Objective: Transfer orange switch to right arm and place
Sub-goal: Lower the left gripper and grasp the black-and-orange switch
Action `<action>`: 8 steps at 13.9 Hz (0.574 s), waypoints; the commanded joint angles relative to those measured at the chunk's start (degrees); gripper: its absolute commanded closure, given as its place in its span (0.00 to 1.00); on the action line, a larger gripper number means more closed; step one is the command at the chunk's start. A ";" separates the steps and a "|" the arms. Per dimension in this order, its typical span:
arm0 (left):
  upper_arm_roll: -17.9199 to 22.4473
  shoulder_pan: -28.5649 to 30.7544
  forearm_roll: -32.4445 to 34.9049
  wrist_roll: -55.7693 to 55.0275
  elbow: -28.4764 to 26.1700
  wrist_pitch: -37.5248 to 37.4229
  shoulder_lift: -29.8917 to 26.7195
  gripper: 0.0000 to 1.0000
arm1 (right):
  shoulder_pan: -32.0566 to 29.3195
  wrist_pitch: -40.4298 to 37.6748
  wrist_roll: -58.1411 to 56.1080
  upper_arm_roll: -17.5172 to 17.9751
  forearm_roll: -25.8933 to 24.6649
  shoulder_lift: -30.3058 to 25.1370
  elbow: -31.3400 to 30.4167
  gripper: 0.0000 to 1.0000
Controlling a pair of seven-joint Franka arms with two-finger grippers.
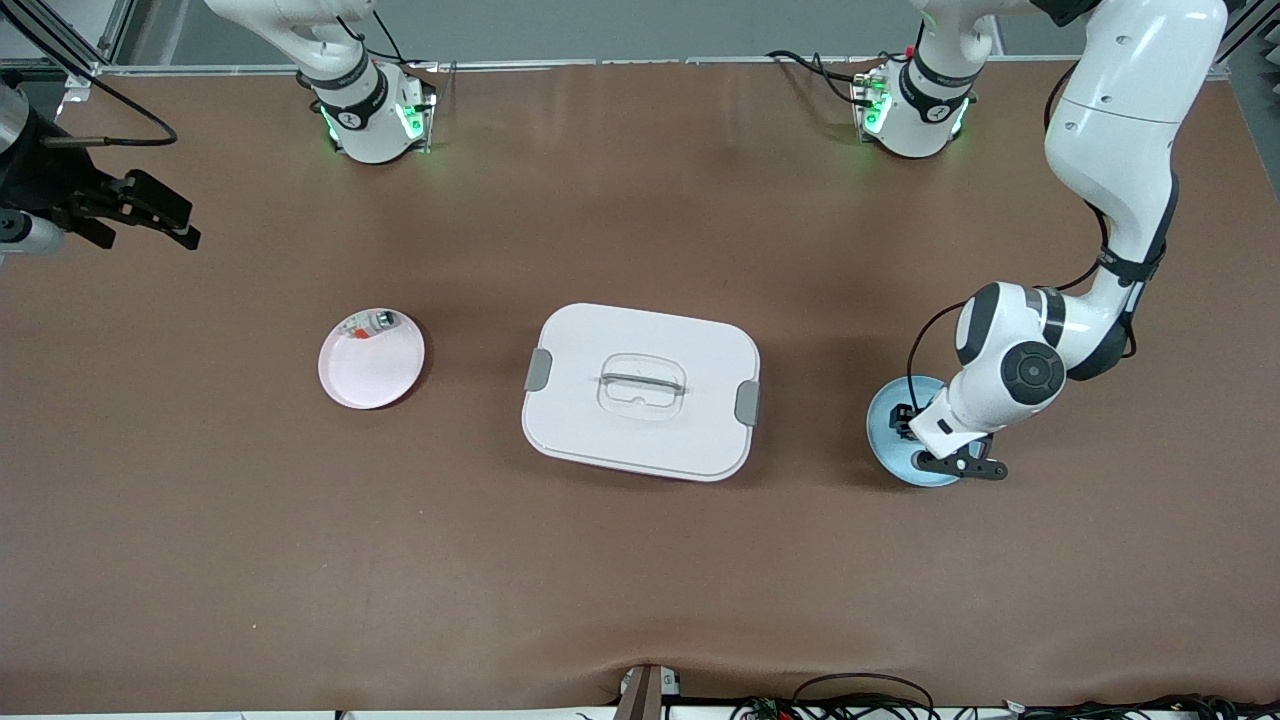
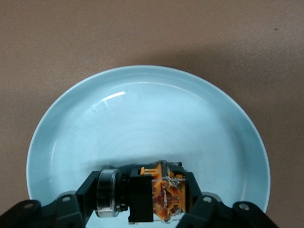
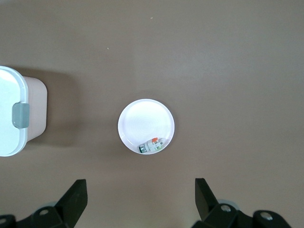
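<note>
Two robot arms work at a brown worktop (image 1: 640, 580). One, the left hand (image 2: 151, 199), is down in a pale blue plate (image 2: 142, 118) at the left arm's end, its fingers (image 2: 90, 190) set either side of the orange switch (image 2: 156, 194), which lies on the plate. Whether they already press it cannot be told. This switch looks small, light and rigid, black plastic with an orange face and a silver ring; its flat black sides seem the safest hold, leaving an end free for the other arm. Meanwhile the right hand (image 3: 140, 202) waits, spread wide, high over the worktop near a white plate (image 3: 146, 121) holding a pale part (image 3: 152, 145). Between the plates sits a lidded white box (image 1: 640, 390).
</note>
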 commanded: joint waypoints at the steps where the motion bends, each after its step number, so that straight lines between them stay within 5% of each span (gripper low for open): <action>1: -0.32 0.53 1.22 -0.31 -1.16 0.07 -1.28 0.73 | -0.85 0.32 -0.31 0.59 -0.36 -1.05 -0.71 0.00; 3: -0.32 1.32 1.31 0.39 -1.07 -2.56 -2.68 1.00 | -0.85 0.32 -0.31 0.59 -0.36 -1.05 -0.71 0.00; 8: -0.50 1.23 0.43 -0.66 -0.55 -6.35 -6.37 1.00 | -0.85 0.23 -0.40 0.59 -0.36 -1.05 -0.71 0.00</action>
